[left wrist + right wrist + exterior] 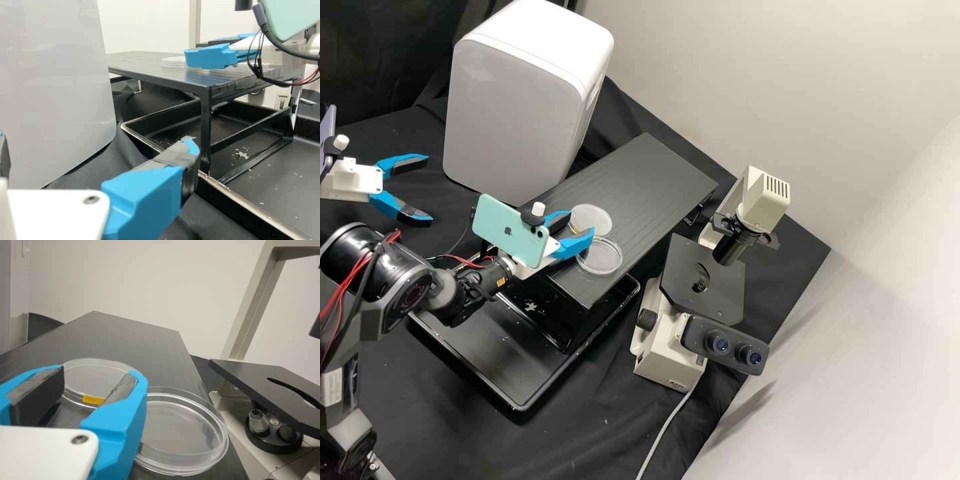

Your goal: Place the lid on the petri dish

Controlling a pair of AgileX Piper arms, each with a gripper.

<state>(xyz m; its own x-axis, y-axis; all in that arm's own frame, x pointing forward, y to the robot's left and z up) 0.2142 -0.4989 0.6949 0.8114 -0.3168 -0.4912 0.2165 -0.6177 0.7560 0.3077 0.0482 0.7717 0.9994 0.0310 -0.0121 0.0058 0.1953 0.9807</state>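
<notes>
Two round petri pieces lie side by side on the black raised shelf. I cannot tell which is the lid. The hazy piece carries a small yellow sticker. The clear piece lies closer to the shelf's front edge and touches or slightly overlaps it. My right gripper is open low over the shelf, its fingertips at the hazy piece's near rim. My left gripper hangs open at the far left, beside the white box, holding nothing; one of its fingers shows in the left wrist view.
A tall white box stands behind the shelf's left end. The shelf stands in a black tray. A microscope sits just right of the shelf, its stage close to the clear piece. Black cloth covers the bench.
</notes>
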